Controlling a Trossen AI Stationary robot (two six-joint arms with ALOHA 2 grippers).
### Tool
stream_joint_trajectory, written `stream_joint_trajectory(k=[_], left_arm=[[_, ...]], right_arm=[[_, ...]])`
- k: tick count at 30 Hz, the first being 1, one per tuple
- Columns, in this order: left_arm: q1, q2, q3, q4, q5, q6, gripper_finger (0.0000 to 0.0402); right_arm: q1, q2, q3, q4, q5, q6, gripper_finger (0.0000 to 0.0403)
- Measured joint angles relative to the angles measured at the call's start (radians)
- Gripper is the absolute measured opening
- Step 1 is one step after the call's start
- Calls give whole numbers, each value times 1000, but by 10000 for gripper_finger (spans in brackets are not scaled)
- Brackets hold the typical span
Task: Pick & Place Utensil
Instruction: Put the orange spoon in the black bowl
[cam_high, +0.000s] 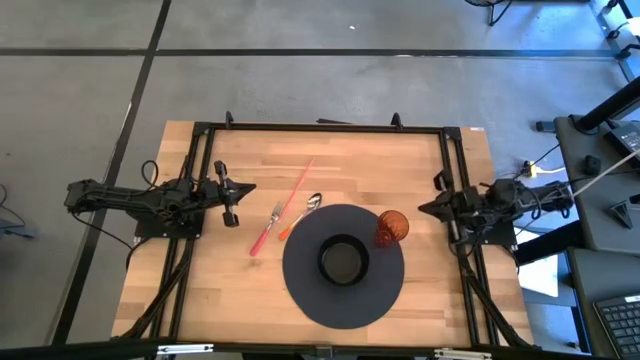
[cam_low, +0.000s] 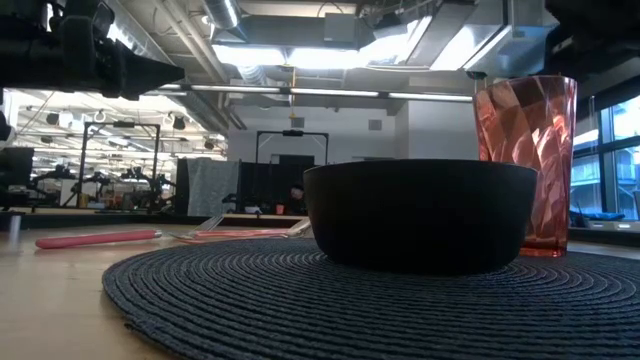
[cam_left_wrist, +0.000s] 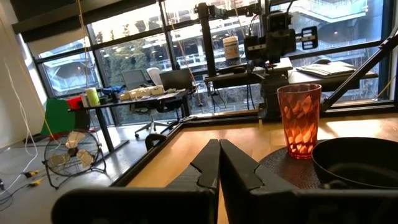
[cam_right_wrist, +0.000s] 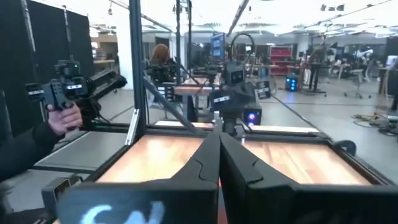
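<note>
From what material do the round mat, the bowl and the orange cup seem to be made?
Round mat: dark woven fibre, probably; the low view shows concentric braided ridges.
Bowl: matte black, ceramic or plastic; smooth and without shine, so I cannot tell which.
Orange cup: translucent faceted plastic or glass; light passes through it.

We see a robotics lab: a framed wooden counter (cam_high: 200, 270) on a concrete floor (cam_high: 300, 90), desks with monitors (cam_left_wrist: 177, 78), exposed ceiling ducts (cam_low: 300, 75).

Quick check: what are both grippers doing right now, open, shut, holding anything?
Left gripper: shut, empty, at the table's left edge.
Right gripper: shut, empty, at the table's right edge.
</note>
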Motion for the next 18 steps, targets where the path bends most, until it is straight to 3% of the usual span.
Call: stream_joint_trajectory(k=[6,18], left_arm=[[0,0,0,0,0,1,2],[0,0,0,0,0,1,2]], right_arm=[[-22,-1,-65,50,-32,26,1],[-22,-1,-65,-19,-71,27,2]])
